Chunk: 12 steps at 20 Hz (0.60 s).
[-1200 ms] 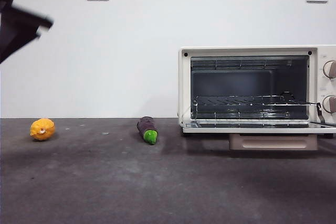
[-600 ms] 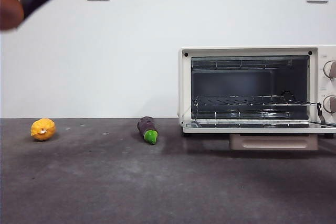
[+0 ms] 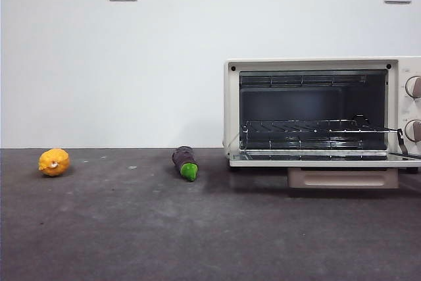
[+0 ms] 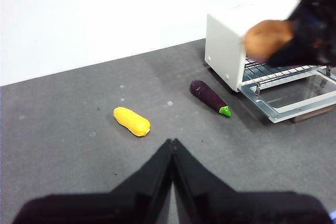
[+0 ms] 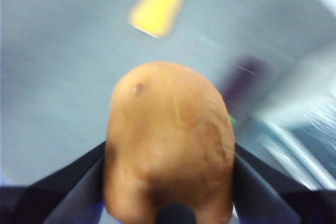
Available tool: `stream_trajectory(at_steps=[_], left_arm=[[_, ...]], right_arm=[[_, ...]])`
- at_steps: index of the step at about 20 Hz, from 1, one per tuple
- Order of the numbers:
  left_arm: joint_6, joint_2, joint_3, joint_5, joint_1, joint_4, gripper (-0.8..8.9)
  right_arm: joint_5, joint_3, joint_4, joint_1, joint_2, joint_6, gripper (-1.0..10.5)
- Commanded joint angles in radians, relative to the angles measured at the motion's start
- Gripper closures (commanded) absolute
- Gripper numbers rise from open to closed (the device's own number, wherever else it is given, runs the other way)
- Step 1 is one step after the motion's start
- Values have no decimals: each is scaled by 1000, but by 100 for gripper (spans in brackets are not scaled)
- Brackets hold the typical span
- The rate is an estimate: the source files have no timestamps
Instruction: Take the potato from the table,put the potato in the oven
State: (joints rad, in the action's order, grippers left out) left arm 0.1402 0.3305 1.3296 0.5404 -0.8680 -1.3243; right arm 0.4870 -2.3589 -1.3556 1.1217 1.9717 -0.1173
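The potato [image 5: 168,114], orange-brown and smooth, fills the right wrist view, and my right gripper [image 5: 169,153] is shut on it, one black jaw on each side. From the left wrist view the potato [image 4: 268,38] shows blurred in the air, above the oven's [image 4: 226,51] near corner, with the dark right arm behind it. The cream oven [image 3: 231,110] stands at the right of the table [image 3: 210,228], its door folded down flat and a wire rack inside. My left gripper [image 4: 172,142] is shut and empty, high over the table. No arm shows in the front view.
A yellow corn cob lies at the table's far left. A dark purple eggplant [image 3: 185,161] with a green tip lies just left of the oven. Both also show in the left wrist view: corn cob [image 4: 132,121], eggplant [image 4: 210,97].
The arm carrying the potato was at the front view's top left corner and has risen out of that view. The corn cob, eggplant and oven have not moved.
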Motion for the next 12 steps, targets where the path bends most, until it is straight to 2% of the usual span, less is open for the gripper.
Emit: stream_trajectory(at_steps=[1,5,7,9,12], left_arm=[[11,-8,0,3,-3,4,819],[23,-8,-2,3,-3,4,819],[29,-8,-7,7,-3,4,819],[40,-8,-22,10,-3,4,819],[60,-8,-59,9,-3,4,819]], right_arm=[[61,223,-26,-53,-126,-54,789],[60,502,-26,-199,-298,-119,789],[64,631,-2,-259,-362,-117,789],[38,791,138,-304,-437,-75,789],[-53,1024,323,-400,-537,-29,788]])
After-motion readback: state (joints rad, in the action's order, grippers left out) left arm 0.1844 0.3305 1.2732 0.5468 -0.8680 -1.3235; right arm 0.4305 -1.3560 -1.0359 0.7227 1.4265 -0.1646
